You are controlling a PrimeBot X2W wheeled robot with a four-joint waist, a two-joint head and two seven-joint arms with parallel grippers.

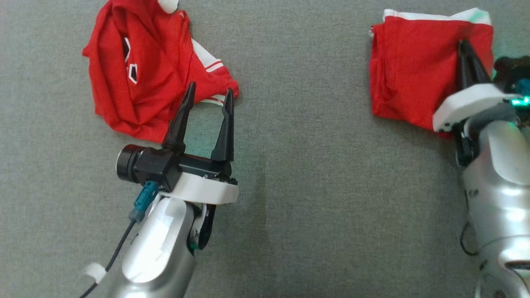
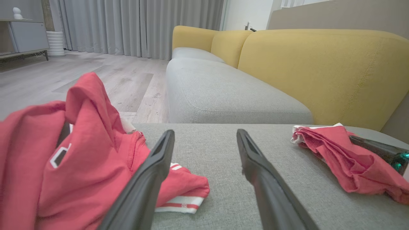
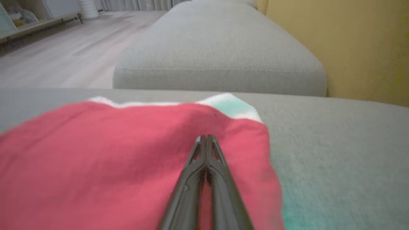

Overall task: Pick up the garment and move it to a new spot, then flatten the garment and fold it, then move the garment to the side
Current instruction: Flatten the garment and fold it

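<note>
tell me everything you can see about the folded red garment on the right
The folded red garment is a compact, roughly rectangular bundle of soft, thin-looking fabric, with white trim along its far edge and loose creases on its left part. It lies flat on the grey cushion, on the robot's right, apart from the crumpled red garment. The right pincer, shut, lies over its right part, tips toward the white edge; whether it pinches fabric is unclear.
</note>
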